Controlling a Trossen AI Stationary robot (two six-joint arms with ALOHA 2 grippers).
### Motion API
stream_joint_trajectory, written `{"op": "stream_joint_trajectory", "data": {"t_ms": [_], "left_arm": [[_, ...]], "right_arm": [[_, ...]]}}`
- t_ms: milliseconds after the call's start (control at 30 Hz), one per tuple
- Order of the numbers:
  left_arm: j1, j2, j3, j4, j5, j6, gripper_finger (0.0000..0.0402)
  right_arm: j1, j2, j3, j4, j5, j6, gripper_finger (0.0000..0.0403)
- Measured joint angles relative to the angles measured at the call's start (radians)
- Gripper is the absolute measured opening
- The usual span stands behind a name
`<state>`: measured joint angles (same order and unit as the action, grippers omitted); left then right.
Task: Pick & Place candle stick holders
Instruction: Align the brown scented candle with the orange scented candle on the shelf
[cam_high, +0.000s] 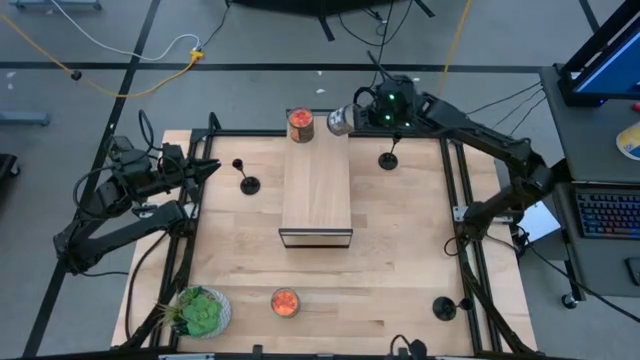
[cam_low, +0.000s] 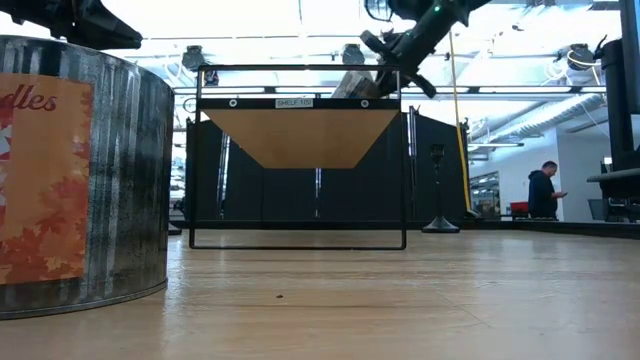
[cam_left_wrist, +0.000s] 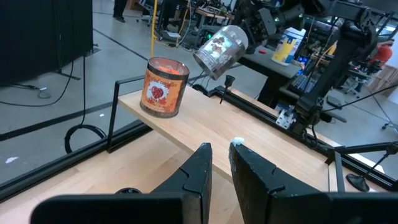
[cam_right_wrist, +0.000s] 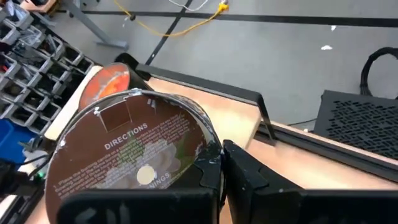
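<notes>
Three black candle stick holders stand on their round bases on the table: one far left (cam_high: 248, 183), one far right (cam_high: 388, 158) and one at the near right (cam_high: 444, 308). My right gripper (cam_high: 352, 117) is shut on a silvery-grey jar (cam_high: 339, 121) above the far right corner of the wooden shelf (cam_high: 316, 190). An orange-red jar (cam_high: 300, 125) stands on the shelf's far end. My left gripper (cam_high: 208, 169) is slightly open and empty at the table's left edge, just left of the far-left holder. My right gripper holds the silvery-grey jar at its base end (cam_right_wrist: 208, 155), where the labelled bottom faces the wrist camera. One finger (cam_right_wrist: 249, 180) lies against the jar's side; the other shows beside it. The jar (cam_left_wrist: 221, 48) is lifted clear of the shelf and tilted, its mouth end slanting down.
A second orange-red jar (cam_high: 285, 303) and a green plant in a pot (cam_high: 200, 312) stand near the front edge. A black frame (cam_high: 455, 200) rims the table. A person (cam_low: 545, 190) stands far off in the room.
</notes>
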<state>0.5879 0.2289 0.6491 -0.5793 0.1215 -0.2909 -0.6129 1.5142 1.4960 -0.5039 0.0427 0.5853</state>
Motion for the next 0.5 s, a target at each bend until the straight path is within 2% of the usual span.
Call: {"op": "stream_joint_trajectory", "data": {"t_ms": [500], "left_arm": [[0.000, 0.000, 0.000, 0.000, 0.000, -0.004, 0.0063]], "right_arm": [[0.000, 0.060, 0.024, 0.023, -0.020, -0.011, 0.0000]]}}
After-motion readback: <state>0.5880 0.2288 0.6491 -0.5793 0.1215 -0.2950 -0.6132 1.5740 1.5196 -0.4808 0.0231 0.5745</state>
